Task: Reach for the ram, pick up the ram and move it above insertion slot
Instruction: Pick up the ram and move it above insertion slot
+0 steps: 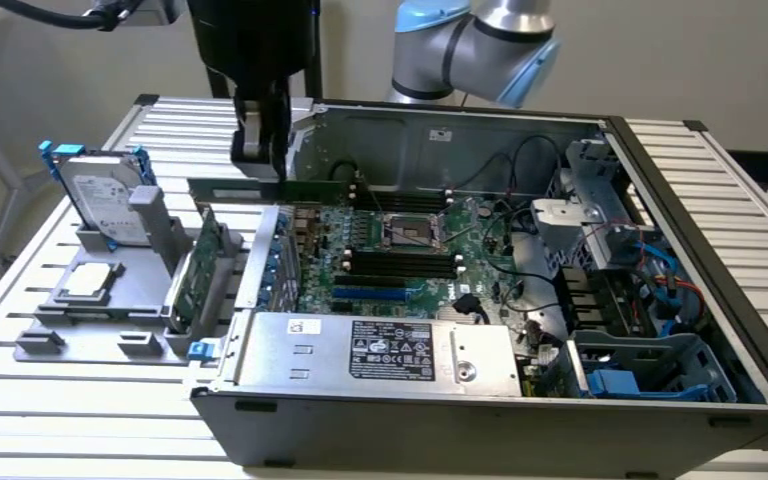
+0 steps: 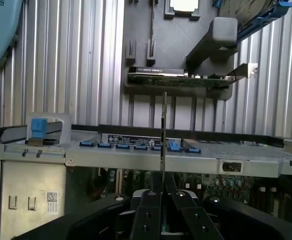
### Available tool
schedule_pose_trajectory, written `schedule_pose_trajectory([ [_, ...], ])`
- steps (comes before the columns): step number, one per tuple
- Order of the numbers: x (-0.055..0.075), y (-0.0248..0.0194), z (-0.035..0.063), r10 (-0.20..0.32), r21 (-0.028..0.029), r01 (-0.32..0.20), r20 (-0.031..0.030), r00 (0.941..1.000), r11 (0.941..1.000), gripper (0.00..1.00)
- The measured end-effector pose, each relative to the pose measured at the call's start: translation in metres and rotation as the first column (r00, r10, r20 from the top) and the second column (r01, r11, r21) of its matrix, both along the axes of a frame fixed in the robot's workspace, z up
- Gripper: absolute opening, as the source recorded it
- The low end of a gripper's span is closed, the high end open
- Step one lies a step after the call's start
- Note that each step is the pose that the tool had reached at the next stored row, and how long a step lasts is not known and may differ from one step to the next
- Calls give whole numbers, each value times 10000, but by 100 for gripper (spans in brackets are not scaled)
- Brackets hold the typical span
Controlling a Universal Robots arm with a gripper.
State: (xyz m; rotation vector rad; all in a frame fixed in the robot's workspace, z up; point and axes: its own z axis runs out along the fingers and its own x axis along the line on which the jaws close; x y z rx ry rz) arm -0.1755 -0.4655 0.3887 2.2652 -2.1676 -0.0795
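Exterior view: gripper (image 1: 259,165) hanging over the far-left rim of the open computer case (image 1: 704,330) on the slatted bench (image 1: 37,400), clamped on the ram (image 1: 271,191), held level and edgewise above the motherboard (image 1: 398,260), short of the black slots (image 1: 398,265). Hard drive (image 1: 104,205) and expansion card (image 1: 191,270) parked upright in the grey fixture (image 1: 91,310) at the exterior view's left.

Wrist view: fingers (image 2: 151,215) pinched tight on the ram (image 2: 164,145), seen edge-on as a thin blade. Likely light and stiff but fragile; best gripped mid-length on the flat faces, clear of the contacts.
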Motion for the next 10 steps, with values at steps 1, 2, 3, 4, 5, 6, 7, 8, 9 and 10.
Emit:
schedule_pose_trajectory([
  [1,45,5,0,0,11,0,-1,10000,10000,14],
  [2,90,11,-1,-1,22,1,-2,10000,10000,14],
  [3,135,17,-1,-1,31,1,-3,10000,10000,14],
  [4,178,22,-2,0,38,0,-6,10000,10000,14],
  [5,228,28,-3,0,47,0,-7,10000,10000,14],
  [6,273,34,-4,0,54,0,-9,10000,10000,14],
  [7,317,41,-5,-1,61,1,-11,10000,10000,14],
  [8,362,47,-7,0,66,1,-14,10000,10000,14],
  [9,408,54,-11,0,72,0,-16,10000,10000,14],
  [10,452,61,-15,0,76,0,-18,10000,10000,14],
])
